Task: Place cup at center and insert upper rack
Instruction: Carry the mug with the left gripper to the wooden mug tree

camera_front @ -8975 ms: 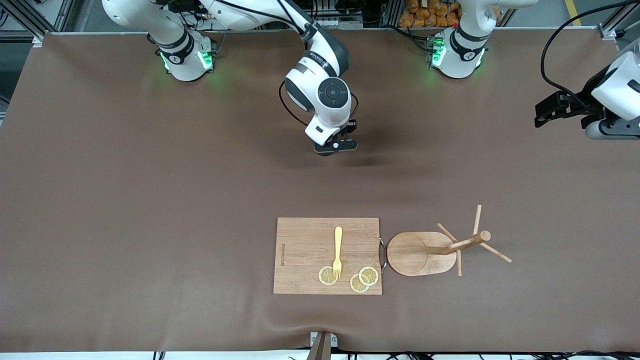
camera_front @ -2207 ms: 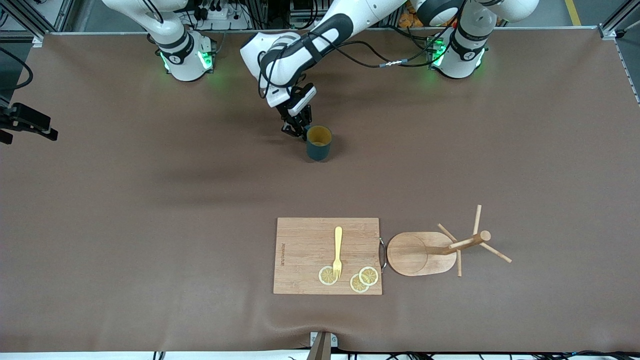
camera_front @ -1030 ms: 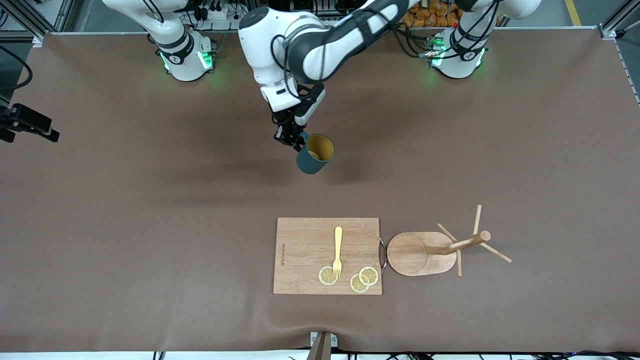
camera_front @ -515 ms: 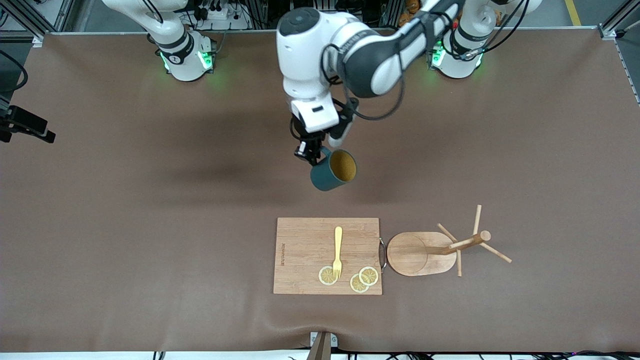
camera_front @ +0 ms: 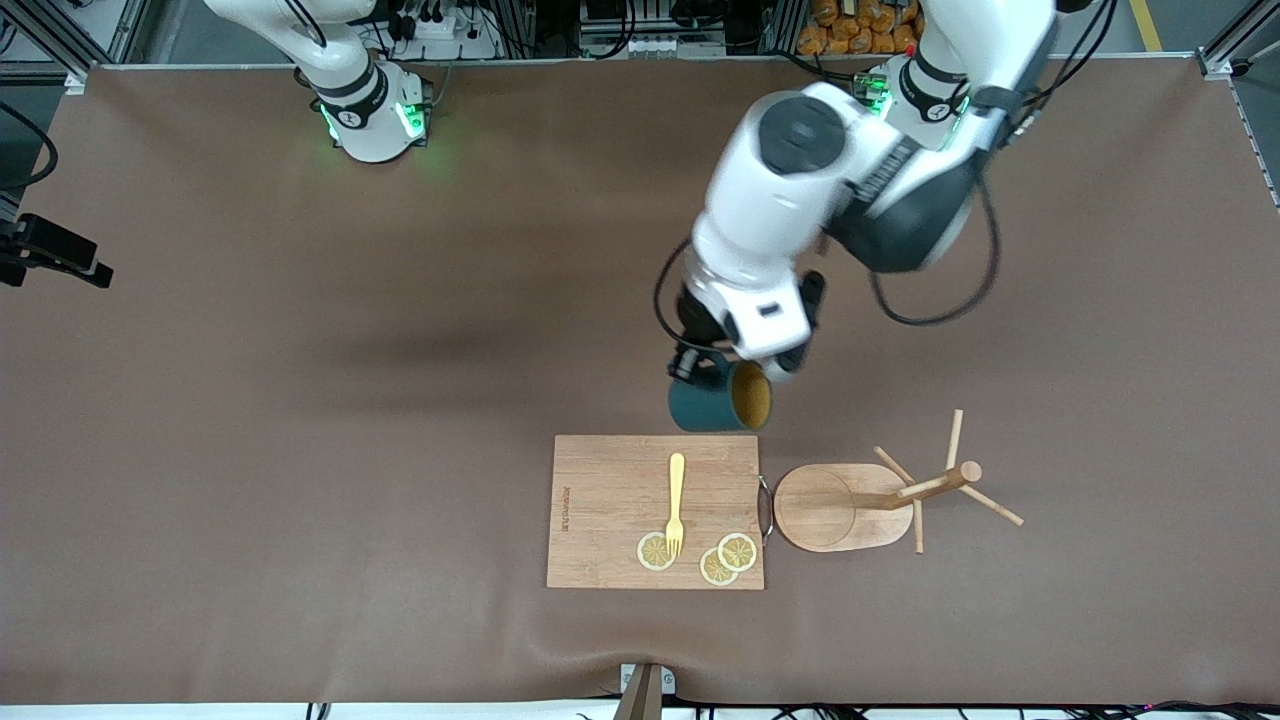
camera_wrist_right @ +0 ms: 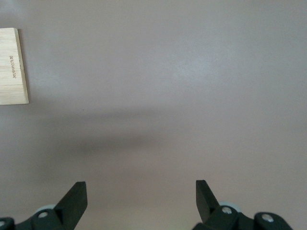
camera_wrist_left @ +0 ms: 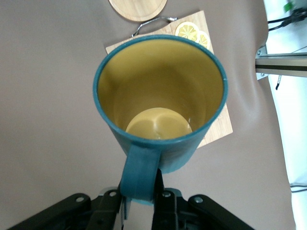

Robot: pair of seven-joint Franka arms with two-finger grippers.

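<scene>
The dark teal cup [camera_front: 715,405] with a yellowish inside hangs in the air, tipped on its side, over the bare mat beside the cutting board's edge. My left gripper [camera_front: 695,370] is shut on its handle. In the left wrist view the fingers [camera_wrist_left: 159,191] clamp the handle below the cup [camera_wrist_left: 158,96]. The wooden mug tree [camera_front: 870,495] stands upright beside the cutting board, toward the left arm's end; its oval base also shows in the left wrist view [camera_wrist_left: 139,7]. My right gripper [camera_wrist_right: 141,189] is open and empty over bare mat, at the right arm's end of the table [camera_front: 60,260].
A rectangular wooden cutting board [camera_front: 610,500] lies near the front edge, with a yellow fork [camera_front: 676,500] and lemon slices [camera_front: 728,558] on it. Its corner also shows in the right wrist view [camera_wrist_right: 12,67]. Brown mat covers the table.
My left gripper has lifted the cup off the table's middle, tipped it sideways and carried it toward the cutting board and mug tree. The right arm has moved up and back to its end.
</scene>
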